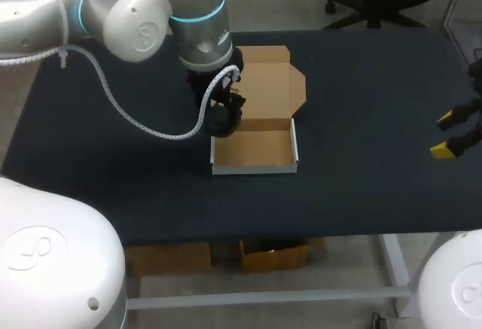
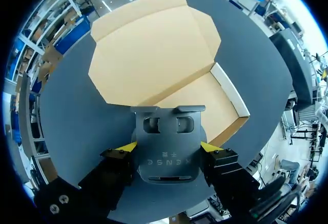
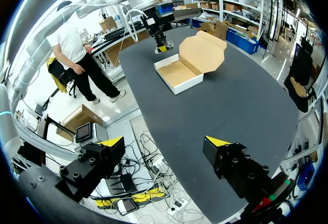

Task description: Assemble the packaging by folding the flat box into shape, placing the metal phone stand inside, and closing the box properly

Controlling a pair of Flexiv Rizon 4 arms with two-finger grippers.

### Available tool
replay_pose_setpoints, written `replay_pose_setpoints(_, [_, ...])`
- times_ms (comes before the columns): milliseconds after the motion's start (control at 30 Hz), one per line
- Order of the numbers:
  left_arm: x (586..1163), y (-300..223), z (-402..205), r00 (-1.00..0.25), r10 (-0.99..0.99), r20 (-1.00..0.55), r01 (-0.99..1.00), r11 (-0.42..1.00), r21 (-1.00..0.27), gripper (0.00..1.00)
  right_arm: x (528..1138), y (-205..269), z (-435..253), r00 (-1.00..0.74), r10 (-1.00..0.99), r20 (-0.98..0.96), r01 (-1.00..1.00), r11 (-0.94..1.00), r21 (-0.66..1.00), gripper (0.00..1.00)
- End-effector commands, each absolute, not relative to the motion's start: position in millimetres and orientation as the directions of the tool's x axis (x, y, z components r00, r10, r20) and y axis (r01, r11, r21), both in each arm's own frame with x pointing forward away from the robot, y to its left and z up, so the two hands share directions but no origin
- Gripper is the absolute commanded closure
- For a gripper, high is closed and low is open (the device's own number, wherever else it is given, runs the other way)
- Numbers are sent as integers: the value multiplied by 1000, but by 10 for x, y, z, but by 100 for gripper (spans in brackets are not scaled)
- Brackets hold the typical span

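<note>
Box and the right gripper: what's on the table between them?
Nothing. Only bare dark table lies between the box and the right gripper. The head view shows that stretch plainly.

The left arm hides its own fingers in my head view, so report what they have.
Observer: The left gripper is shut on the phone stand, with its fingers on the two side edges.
Operator: Say where the stand's far end is.
Observer: Its end with two cutouts covers a corner of the tray, by the lid fold.
Operator: Check the right gripper.
Observer: The right gripper is open, nothing between its fingers, far from the tray.
</note>
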State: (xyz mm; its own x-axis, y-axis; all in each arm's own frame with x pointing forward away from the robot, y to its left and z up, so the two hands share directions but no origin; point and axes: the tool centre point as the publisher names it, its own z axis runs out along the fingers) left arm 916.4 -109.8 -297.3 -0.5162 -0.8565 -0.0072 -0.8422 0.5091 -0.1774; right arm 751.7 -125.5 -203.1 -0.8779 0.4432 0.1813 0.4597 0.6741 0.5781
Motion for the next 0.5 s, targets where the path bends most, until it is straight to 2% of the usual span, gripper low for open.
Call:
replay_pose_setpoints(33, [9169,-1216,-3022,-518,-855,-25,-840,514,-176,100,7514,-1263,-2028,-879,441,182,459,674,579,0])
replay_pose_setpoints(500, [9157,-1401,-3149,-518,-855,-41,-836,515,-189,100,7514,-1263,-2028,-879,441,182,459,674,579,0])
